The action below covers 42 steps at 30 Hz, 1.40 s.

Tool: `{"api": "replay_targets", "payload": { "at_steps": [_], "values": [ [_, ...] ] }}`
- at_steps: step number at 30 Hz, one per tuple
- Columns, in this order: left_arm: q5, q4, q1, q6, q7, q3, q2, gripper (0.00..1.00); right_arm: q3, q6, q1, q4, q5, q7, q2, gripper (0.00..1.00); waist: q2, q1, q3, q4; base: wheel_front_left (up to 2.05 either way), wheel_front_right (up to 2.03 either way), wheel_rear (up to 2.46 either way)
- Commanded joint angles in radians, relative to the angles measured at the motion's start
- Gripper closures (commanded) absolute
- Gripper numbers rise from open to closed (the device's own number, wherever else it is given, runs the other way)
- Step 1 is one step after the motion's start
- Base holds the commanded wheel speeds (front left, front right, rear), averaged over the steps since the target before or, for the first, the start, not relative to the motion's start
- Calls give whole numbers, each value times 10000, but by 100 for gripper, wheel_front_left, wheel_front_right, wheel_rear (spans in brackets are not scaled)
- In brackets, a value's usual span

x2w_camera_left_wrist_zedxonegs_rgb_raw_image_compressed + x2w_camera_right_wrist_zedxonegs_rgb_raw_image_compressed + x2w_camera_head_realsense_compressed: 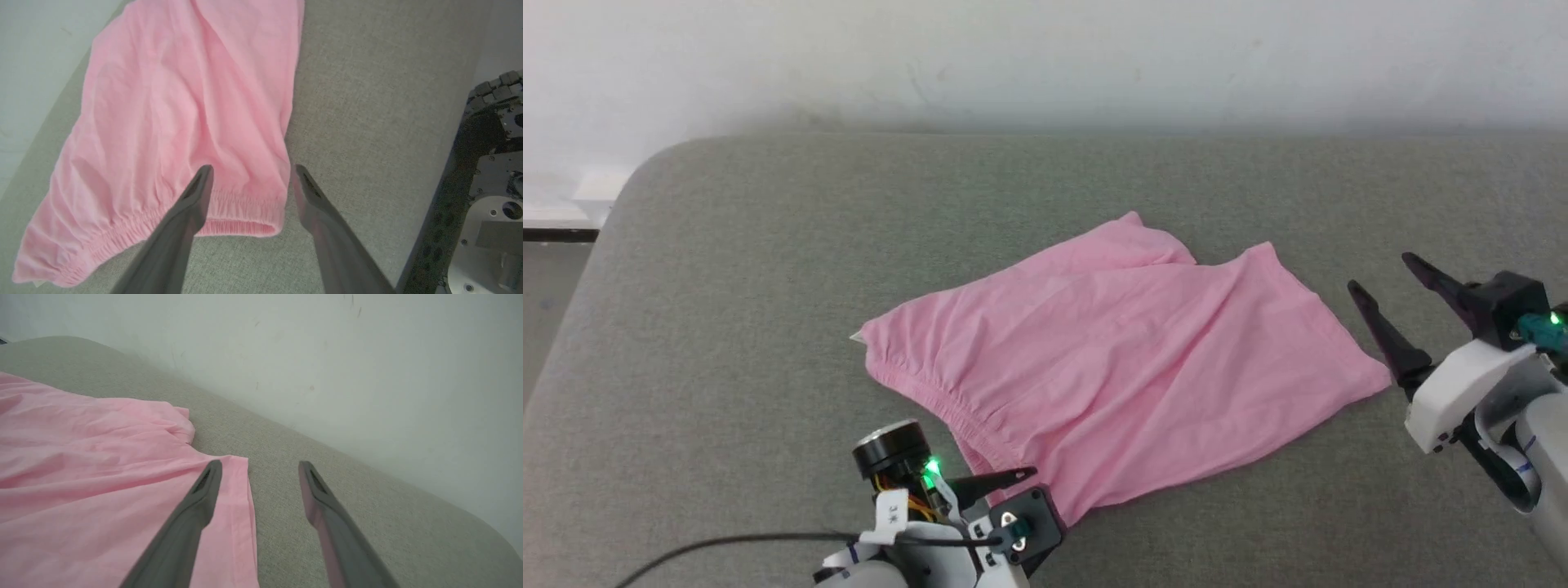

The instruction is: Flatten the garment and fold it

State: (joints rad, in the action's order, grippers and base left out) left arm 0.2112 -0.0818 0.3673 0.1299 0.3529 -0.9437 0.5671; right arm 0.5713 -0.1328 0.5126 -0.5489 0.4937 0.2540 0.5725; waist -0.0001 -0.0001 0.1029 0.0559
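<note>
The garment (1111, 359), light pink shorts, lies spread and slightly wrinkled on the grey padded surface (768, 245). Its gathered waistband (931, 400) faces the left front and its leg hems point to the right and rear. A small white tag (856, 336) pokes out at the waistband's far left corner. My left gripper (1029, 490) hovers open over the near end of the waistband (241, 212), its jaws straddling that corner with nothing between them. My right gripper (1380, 273) stands open just off the right leg's hem (241, 506), touching no cloth.
A pale wall (1045, 57) runs along the back of the surface. The surface's rounded corner (645, 171) is at the far left, with floor beyond it. The robot's dark base (490, 183) shows at the near side.
</note>
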Motion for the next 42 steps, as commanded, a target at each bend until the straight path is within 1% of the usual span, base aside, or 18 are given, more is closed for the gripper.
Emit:
{"api": "replay_targets", "payload": {
  "at_steps": [1,4,7,12,16,17,18,19,20,23,25,27,29,31,34,36,38,42],
  "values": [
    [450,-132,594,5,433,-633,270,0,-380,21,-332,334,-283,-117,-144,0,1,1,264,-281,0,0,0],
    [1097,-67,1252,5,979,-1474,631,0,-921,21,-770,868,-591,-352,-301,0,1,1,474,-499,0,0,0],
    [1324,310,1696,6,1178,-1966,840,0,-1344,21,-1092,1371,-851,-604,-413,0,1,1,679,-692,0,0,0],
    [1739,1069,2034,6,1180,-2753,809,0,-1897,21,-1466,2047,-1177,-1063,-545,0,1,1,867,-884,0,0,0],
    [1786,1580,2229,7,960,-3121,720,0,-2009,21,-1555,2510,-1284,-1571,-447,0,1,1,883,-922,0,0,0],
    [1792,1705,2244,7,800,-3116,692,68,-1957,21,-1524,2636,-1290,-1739,-356,0,1,1,869,-922,0,0,0],
    [1852,1800,2221,-28,589,-3044,660,100,-1894,21,-1472,2780,-1283,-1920,-246,0,1,1,844,-916,0,0,0],
    [1897,1852,2193,-91,385,-2965,648,100,-1808,21,-1413,2925,-1240,-2144,-116,0,1,1,813,-897,0,0,0],
    [1897,1852,2193,-91,385,-2965,648,100,-1808,21,-1413,2925,-1240,-2144,-116,0,1,1,813,-897,0,0,0],
    [1852,1843,2120,-591,-413,-2599,667,100,-1341,21,-1183,3360,-866,-3124,476,0,1,1,723,-775,0,0,0],
    [1796,1758,2006,-979,-837,-2402,703,100,-918,21,-1028,3645,-332,-4109,923,0,1,1,666,-650,0,0,0],
    [1769,1655,1883,-1217,-1124,-2312,729,100,-419,21,-822,3927,269,-5186,1457,0,1,1,643,-488,0,0,0],
    [1803,1565,1772,-1347,-1304,-2270,716,100,51,21,-518,4053,818,-6164,1945,0,1,1,649,-334,0,0,0],
    [1838,1516,1709,-1453,-1492,-2219,661,100,475,21,-171,4048,1347,-7040,2220,0,1,1,682,-204,0,0,0],
    [1856,1572,1671,-1621,-1763,-2137,520,100,935,21,355,3686,1944,-7999,2316,0,1,1,787,-12,0,0,0],
    [1863,1658,1643,-1716,-1944,-2104,395,100,1197,21,680,3239,2120,-8345,2253,0,1,1,886,95,0,0,0],
    [1885,1767,1625,-1768,-2108,-2090,250,100,1395,21,894,2693,2298,-8564,2079,0,1,1,993,217,0,0,0],
    [1879,2027,1665,-1794,-2393,-2090,20,100,1707,21,1088,1502,2514,-8571,1537,0,1,1,1192,370,0,0,0]
  ]
}}
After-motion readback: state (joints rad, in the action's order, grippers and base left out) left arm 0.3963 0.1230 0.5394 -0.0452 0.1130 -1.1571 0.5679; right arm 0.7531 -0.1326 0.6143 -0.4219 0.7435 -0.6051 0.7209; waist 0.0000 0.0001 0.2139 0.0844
